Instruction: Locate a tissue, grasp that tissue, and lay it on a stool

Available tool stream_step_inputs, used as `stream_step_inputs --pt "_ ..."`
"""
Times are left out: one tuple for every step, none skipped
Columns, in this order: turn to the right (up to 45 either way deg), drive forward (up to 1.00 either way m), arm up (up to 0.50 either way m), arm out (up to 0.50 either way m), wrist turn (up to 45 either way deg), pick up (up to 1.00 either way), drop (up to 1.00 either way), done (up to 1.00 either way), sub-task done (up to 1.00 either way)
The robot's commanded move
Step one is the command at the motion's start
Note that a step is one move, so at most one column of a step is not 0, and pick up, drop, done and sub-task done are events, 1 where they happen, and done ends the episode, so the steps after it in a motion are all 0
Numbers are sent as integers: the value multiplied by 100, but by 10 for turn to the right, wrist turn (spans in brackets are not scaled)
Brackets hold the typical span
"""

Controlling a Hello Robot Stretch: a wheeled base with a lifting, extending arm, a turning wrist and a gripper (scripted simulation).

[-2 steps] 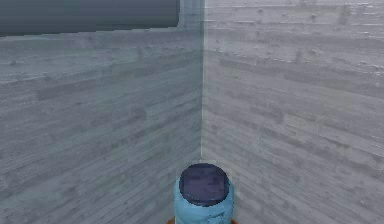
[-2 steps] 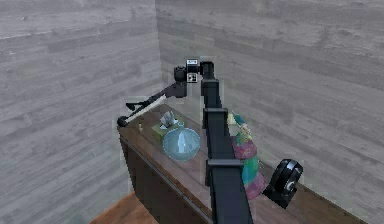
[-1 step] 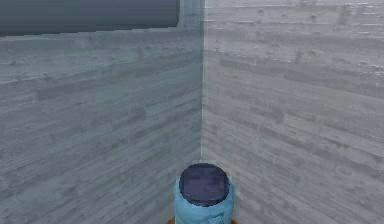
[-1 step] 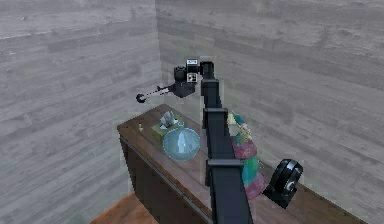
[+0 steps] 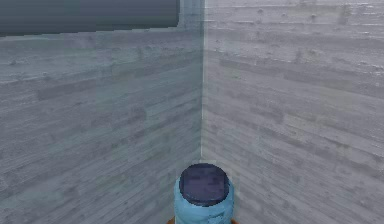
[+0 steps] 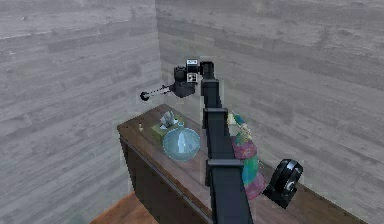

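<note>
one blue jar [image 5: 205, 196] with a dark lid sits at the forward view's bottom edge, before two grey plank walls [image 5: 290, 110] meeting in a corner.

in the arm side view i count one arm [image 6: 215, 140] and one pincer [image 6: 150, 96]. there's bare wall behind its tips, so it holds nothing; whether the fingers are spread or pressed together i cannot tell. below it stands one dark wooden table [image 6: 145, 170] bearing one small pale lump [image 6: 165, 122], which i can't confirm as the tissue, one glassy blue globe [image 6: 182, 144], one pink-and-green thing [image 6: 244, 150] and one black thing [image 6: 283, 183].
</note>
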Motion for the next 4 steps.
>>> stream_step_inputs --pt "0 0 -30 0 0 0 0 0 0" --pt "0 0 0 0 0 100 0 0 0" --pt "0 0 10 0 0 0 0 0 0" --pt "0 0 30 0 0 0 0 0 0"
